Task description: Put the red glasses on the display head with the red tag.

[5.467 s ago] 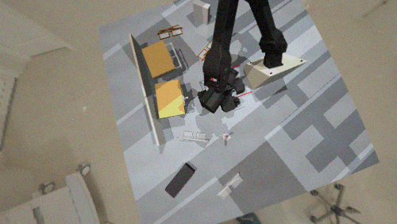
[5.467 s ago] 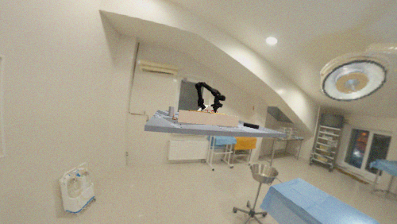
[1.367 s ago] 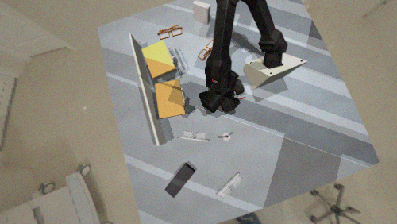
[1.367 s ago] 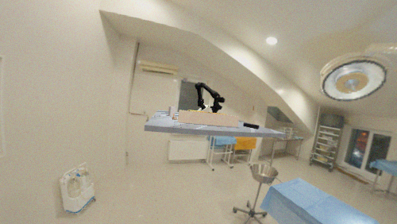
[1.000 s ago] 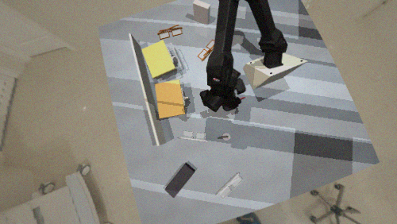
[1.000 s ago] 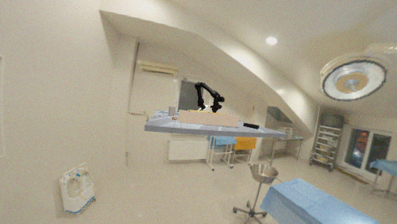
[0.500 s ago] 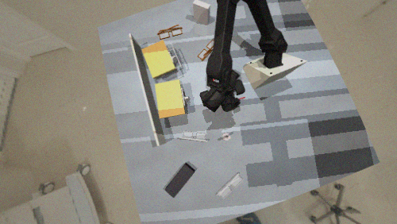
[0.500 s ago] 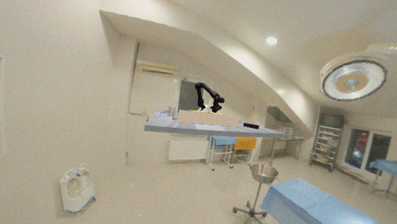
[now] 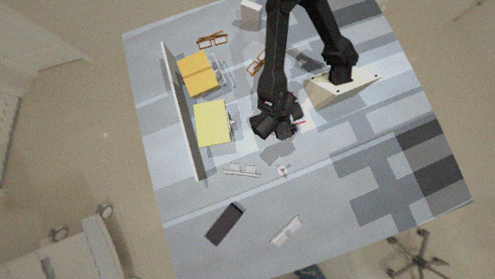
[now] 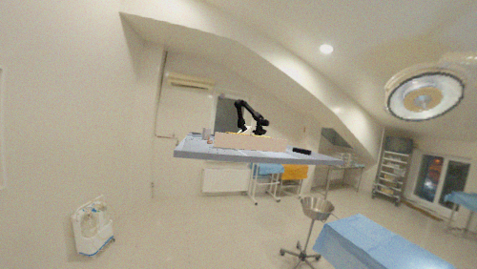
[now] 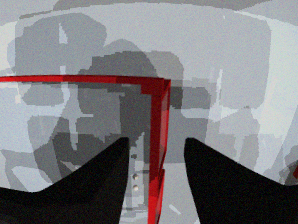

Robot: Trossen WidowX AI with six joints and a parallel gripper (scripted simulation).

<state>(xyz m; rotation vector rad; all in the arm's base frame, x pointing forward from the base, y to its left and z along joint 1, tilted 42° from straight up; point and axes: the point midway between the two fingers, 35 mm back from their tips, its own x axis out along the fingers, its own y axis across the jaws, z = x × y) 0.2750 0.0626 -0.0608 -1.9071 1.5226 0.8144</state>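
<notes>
Arm: matte black | links: angular | claw: black, tapered fingertips

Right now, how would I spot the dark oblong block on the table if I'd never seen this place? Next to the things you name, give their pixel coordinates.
Find the table (image 9: 317, 163) (image 10: 258, 158), then the long upright panel (image 9: 184, 111) (image 10: 250, 142) on it. From above, the block (image 9: 224, 225) (image 10: 301, 151) lies just beyond the panel's lower end, darker than both pale pairs of glasses nearby.
</notes>
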